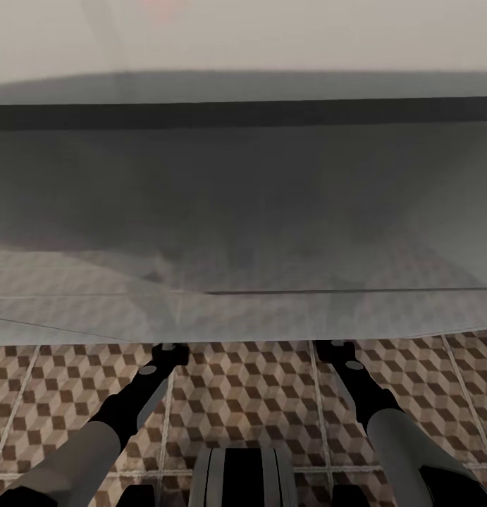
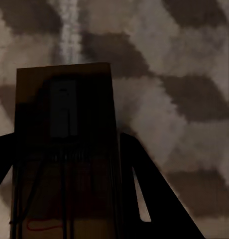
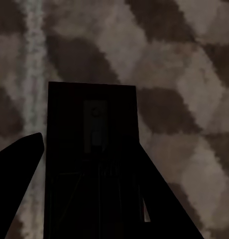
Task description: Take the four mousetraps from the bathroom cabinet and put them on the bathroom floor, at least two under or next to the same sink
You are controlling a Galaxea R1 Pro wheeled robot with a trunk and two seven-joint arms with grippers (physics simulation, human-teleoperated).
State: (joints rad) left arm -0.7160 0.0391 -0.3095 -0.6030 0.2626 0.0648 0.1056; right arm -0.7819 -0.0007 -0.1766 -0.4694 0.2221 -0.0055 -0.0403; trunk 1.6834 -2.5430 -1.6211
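Observation:
In the left wrist view a mousetrap (image 2: 64, 114), a small wooden board with dark wire parts, sits between the dark fingers of my left gripper (image 2: 64, 154), which is shut on it just above the cube-patterned bathroom floor (image 2: 184, 74). My right gripper (image 3: 92, 154) is likewise shut on a second mousetrap (image 3: 92, 124), very dark in shadow, over the same floor (image 3: 189, 69). In the head view both arms (image 1: 141, 394) (image 1: 363, 394) reach forward, and their tips pass beneath a broad pale grey glossy surface (image 1: 243, 232). I cannot tell whether that surface is the sink. The cabinet is out of view.
The grey surface spans the whole width ahead, its near edge (image 1: 243, 339) low over the tiled floor (image 1: 250, 394). A dark band (image 1: 243, 113) and a pale wall (image 1: 271, 35) lie beyond it. My base (image 1: 243, 479) shows between the arms.

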